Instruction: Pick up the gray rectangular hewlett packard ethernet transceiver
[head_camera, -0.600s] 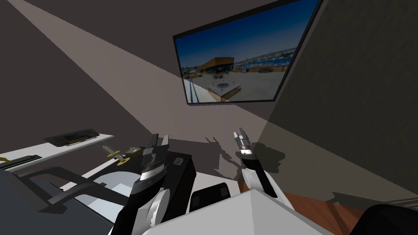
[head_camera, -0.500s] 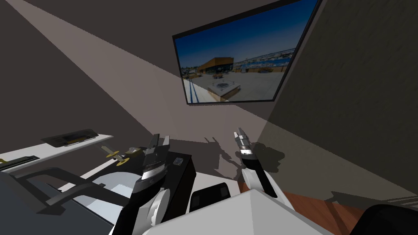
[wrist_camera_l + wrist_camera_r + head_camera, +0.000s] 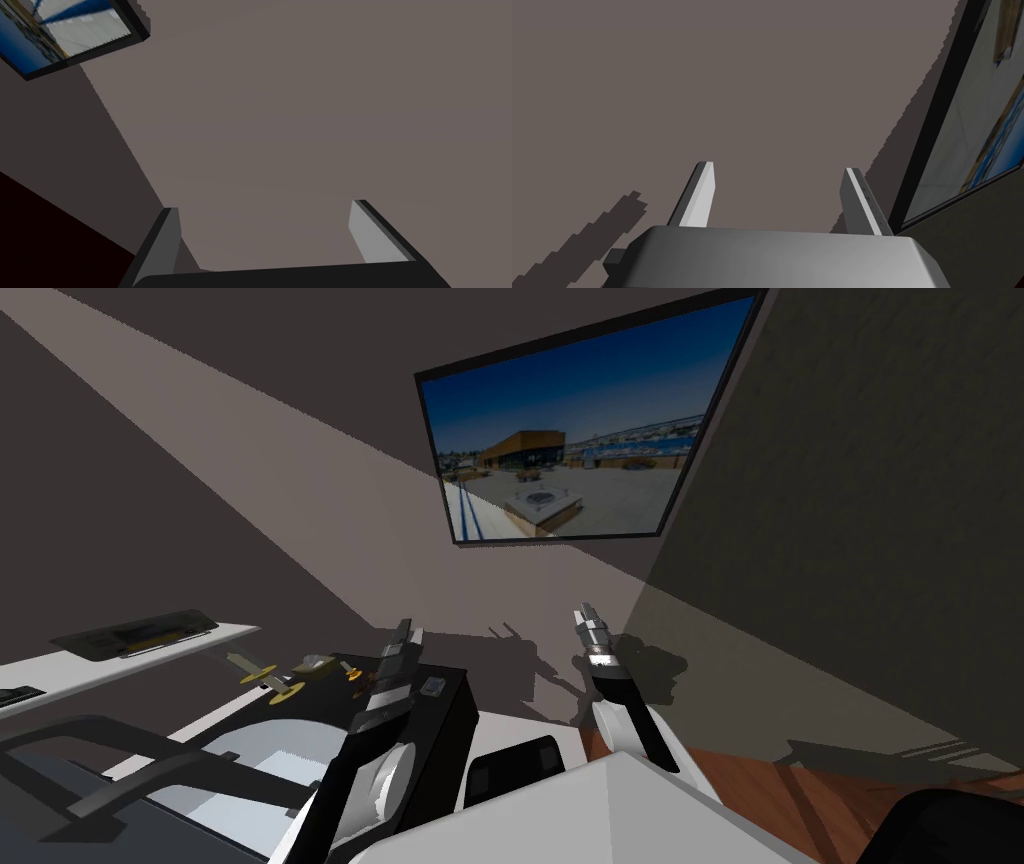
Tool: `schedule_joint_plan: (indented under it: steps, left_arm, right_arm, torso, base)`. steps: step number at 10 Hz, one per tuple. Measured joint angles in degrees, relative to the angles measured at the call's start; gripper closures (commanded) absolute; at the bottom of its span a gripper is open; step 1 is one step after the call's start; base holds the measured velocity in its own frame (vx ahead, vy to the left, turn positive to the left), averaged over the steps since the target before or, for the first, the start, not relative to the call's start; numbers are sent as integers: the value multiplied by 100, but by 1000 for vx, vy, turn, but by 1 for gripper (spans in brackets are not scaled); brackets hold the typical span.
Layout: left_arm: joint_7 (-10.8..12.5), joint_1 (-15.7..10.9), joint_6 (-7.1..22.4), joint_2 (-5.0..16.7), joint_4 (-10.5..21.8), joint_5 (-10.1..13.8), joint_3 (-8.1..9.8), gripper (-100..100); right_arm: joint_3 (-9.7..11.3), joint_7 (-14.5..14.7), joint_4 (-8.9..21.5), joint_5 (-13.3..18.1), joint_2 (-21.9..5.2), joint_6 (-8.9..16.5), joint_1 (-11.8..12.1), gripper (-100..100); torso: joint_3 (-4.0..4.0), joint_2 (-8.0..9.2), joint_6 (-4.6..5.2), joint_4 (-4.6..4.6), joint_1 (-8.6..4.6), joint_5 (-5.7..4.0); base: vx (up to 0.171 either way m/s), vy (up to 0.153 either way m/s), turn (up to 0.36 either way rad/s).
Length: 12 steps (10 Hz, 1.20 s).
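Small gray transceiver (image 3: 432, 686) lies flat on the black cabinet (image 3: 448, 743), near the top's right edge, with nothing on it. My left gripper (image 3: 408, 634) hangs over the top just left of it, tips aimed at the wall, jaws open and empty. The far-left part of the top is cluttered with two yellow-disc pieces (image 3: 288, 690) and a small gray box (image 3: 314, 664). Right gripper (image 3: 584, 611) is off the cabinet's right side, jaws open, with free room around it. A TV screen (image 3: 570, 438) sits on the wall above.
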Motion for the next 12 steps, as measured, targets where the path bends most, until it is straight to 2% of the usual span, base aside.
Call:
schedule_joint_plan:
  steps: [2, 4, 7, 9, 11, 12]
  left_arm:
    - [-103, -104, 226, 100, 306, 85, 79, -100]
    - [-163, -215, 533, 292, 551, 235, 247, -100]
    - [-305, -334, 889, 383, 908, 326, 325, -100]
    - [-378, -538, 1113, 500, 1233, 419, 437, -100]
    - [-464, -589, 1308, 577, 1496, 495, 499, -100]
    - [-543, -744, 1473, 591, 1690, 527, 550, -100]
  right_arm:
    - [0, 0, 0, 0, 0, 0, 0, 0]
    - [0, 0, 0, 0, 0, 0, 0, 0]
    - [0, 0, 0, 0, 0, 0, 0, 0]
    - [0, 0, 0, 0, 0, 0, 1, 0]
    - [0, 0, 0, 0, 0, 0, 1, 0]
    - [0, 0, 0, 0, 0, 0, 0, 0]
  torso:
    - [0, -1, -1, 0, -1, -1]
    - [-1, -3, 0, 0, -1, -1]
    - [-2, -3, -1, 0, -2, -1]
    - [-2, -4, -2, 0, -1, -1]
    - [-2, -4, -2, 0, -1, -1]
    - [-3, -5, 0, -1, -1, -1]
  base:
    - [-1, 0, -40]
    - [1, 0, -61]
    - [3, -1, -58]
    - [5, 1, -64]
    - [3, 2, -55]
    - [8, 1, -158]
